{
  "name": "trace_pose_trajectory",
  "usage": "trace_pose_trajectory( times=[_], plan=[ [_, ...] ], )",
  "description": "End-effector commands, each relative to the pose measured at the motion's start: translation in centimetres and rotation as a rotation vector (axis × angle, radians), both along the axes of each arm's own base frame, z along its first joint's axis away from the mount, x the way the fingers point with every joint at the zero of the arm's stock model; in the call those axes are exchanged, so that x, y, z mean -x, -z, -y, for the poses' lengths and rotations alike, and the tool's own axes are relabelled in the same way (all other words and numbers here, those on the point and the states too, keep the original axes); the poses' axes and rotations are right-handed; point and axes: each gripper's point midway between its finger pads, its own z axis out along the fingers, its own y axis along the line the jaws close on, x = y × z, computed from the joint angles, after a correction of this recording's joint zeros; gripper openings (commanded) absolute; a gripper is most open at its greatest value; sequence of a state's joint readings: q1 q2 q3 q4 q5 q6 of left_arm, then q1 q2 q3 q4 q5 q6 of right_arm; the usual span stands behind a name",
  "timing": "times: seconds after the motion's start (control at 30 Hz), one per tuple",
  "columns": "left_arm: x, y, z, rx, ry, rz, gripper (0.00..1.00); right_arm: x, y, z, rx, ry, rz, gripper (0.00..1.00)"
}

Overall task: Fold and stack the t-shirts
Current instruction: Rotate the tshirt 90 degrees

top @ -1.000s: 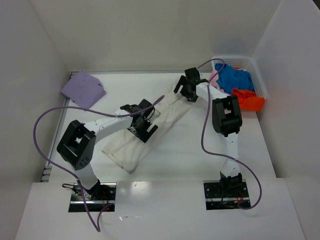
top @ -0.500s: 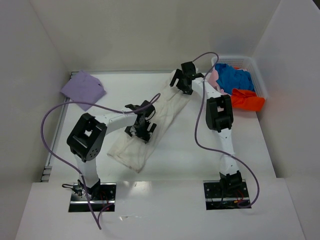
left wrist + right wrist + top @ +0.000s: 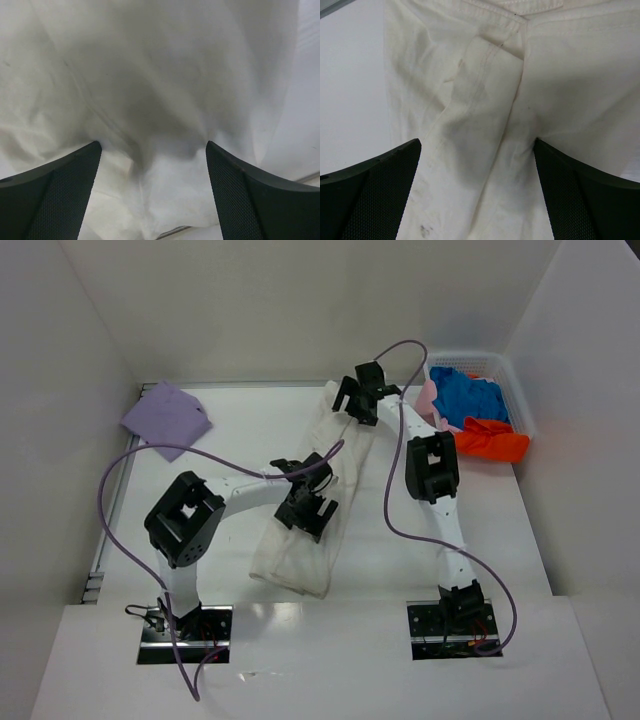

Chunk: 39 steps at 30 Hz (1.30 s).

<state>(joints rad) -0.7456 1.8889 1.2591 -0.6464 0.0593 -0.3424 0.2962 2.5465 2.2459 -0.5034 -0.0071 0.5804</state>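
Garment in work: off-white t-shirt (image 3: 298, 552), folded to a long narrow strip, lying slantwise on the table (image 3: 480, 530) from the far centre toward the near edge.
Left arm: left gripper (image 3: 305, 505) over the middle of the strip, jaws spread wide and grasping nothing; its wrist view shows rumpled cloth below the two fingers (image 3: 55, 195).
Right arm: right gripper (image 3: 358, 398) over the far end of the strip, jaws likewise released; its wrist view shows a stitched seam and a folded flap of the same shirt.
Marks: a few small dark specks on the cloth, low in the right wrist view.
Folded stock: lavender t-shirt (image 3: 167, 418), a flat square at the far left corner, well apart from both arms.
Container: white mesh basket (image 3: 522, 405) at the far right.
Basket contents: blue t-shirt (image 3: 470, 395), orange-red t-shirt (image 3: 497, 445) and pale pink t-shirt (image 3: 429, 396), all bunched and spilling over the rim.
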Motion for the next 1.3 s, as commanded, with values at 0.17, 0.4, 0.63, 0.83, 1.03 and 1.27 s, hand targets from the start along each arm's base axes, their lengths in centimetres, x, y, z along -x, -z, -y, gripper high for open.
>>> trace_pose_trajectory(
  times=[0.17, 0.4, 0.63, 0.83, 1.03, 1.27],
  plan=[
    [2.2, 1.4, 5.7, 0.204, -0.003, -0.149, 0.92, 0.5, 1.0, -4.9, -0.018, -0.125, 0.002, 0.99],
    [1.8, 1.7, 7.4, 0.256, 0.006, -0.171, 0.92, -0.6, 0.0, -5.9, -0.047, -0.155, 0.038, 0.99],
    [2.3, 2.0, 7.3, 0.267, -0.017, -0.189, 0.92, -1.1, 0.1, -6.6, -0.07, -0.175, 0.048, 0.99],
    [1.4, -0.5, 6.1, 0.251, -0.083, -0.088, 0.92, -1.8, -2.8, -5.7, -0.019, -0.156, 0.094, 0.99],
    [-0.6, -3.8, 4.0, 0.263, -0.166, 0.016, 0.93, -1.2, -12.4, -4.2, 0.023, -0.146, 0.231, 0.99],
    [-2.3, -10.9, 3.3, 0.345, -0.214, 0.205, 1.0, 4.9, -20.7, -1.7, 0.017, -0.143, 0.305, 0.99]
  ],
)
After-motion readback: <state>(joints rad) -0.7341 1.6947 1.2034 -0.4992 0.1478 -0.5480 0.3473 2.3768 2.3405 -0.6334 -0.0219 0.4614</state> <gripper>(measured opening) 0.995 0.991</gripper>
